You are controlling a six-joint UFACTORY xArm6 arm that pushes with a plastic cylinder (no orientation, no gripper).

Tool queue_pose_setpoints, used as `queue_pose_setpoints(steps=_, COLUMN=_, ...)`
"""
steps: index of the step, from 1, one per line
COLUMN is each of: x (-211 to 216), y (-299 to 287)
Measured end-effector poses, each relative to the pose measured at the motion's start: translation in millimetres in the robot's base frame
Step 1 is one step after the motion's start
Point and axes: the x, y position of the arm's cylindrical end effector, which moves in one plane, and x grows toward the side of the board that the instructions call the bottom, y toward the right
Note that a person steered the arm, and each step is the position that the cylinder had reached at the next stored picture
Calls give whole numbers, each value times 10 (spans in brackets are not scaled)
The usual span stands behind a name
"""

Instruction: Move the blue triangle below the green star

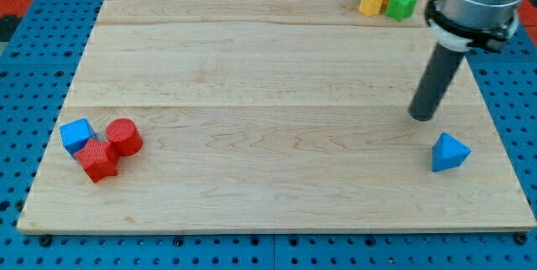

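Open board between my tip (423, 116) and blue triangle (449, 153)

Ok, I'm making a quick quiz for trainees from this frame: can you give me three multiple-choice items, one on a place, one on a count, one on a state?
1. Where is the blue triangular block?
A. the view's top left
B. the view's lower right
C. the board's centre

2. How many red blocks are there?
A. one
B. two
C. four

3. My tip is:
A. touching the blue triangular block
B. near it, up and left, apart
C. among the red blocks

Answers:
1 B, it sits near the wooden board's right edge.
2 B, a red cylinder and another red block, beside a blue cube.
3 B, bare wood shows between them.
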Motion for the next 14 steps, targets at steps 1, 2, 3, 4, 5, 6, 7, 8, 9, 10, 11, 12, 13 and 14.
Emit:
queue_pose_setpoints(steps=1, x=284, y=218)
queue_pose_setpoints(steps=2, x=611, y=224)
queue_pose_setpoints(steps=3, x=793, y=228)
queue_pose_setpoints(steps=4, x=687, y=240)
queue_pose_setpoints(steps=5, x=363, y=257)
queue_pose_setpoints(steps=6, x=250, y=-133)
queue_pose_setpoints(steps=7, x=472, y=-269)
queue_pose_setpoints(steps=8, x=557, y=-238)
queue_pose_setpoints(steps=9, x=598, y=-141)
queue_pose_setpoints(steps=10, x=690, y=-79)
queue_pose_setpoints(steps=11, x=632, y=-89)
queue_pose_setpoints(steps=12, x=142, y=-312)
queue_pose_setpoints(steps=13, x=-461, y=-1015)
queue_pose_setpoints(steps=14, x=-871, y=-1875)
